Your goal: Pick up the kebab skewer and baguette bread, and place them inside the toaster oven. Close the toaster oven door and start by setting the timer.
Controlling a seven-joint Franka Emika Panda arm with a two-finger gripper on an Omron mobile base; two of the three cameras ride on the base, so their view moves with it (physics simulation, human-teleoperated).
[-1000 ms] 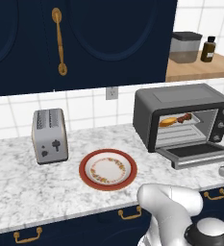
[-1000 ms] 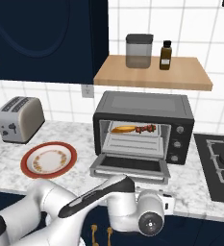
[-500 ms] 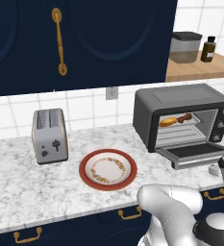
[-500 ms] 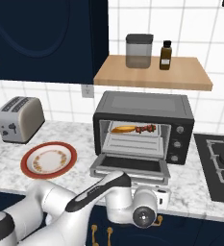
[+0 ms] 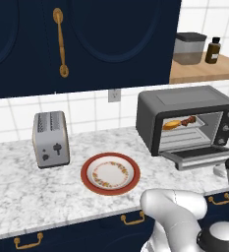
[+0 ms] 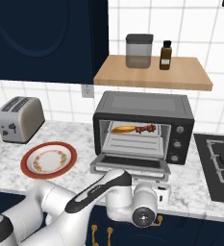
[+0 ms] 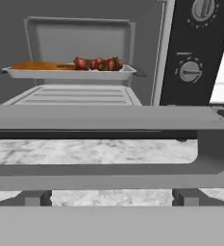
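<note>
Both foods inside toaster oven [image 6: 143, 126] (door down).

The arm [image 6: 60, 206] is glossy white with rounded, bulbous links, dark grey joint bands and a round grey end cap.

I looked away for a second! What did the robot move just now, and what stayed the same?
Only the arm and the toaster oven door moved. Its hand swung slightly left and a little higher in front of the open toaster oven door, seen from the right base view. The gripper grabbed and dropped nothing. The baguette bread and kebab skewer stayed on the oven tray; the plate and toaster stayed put.
</note>
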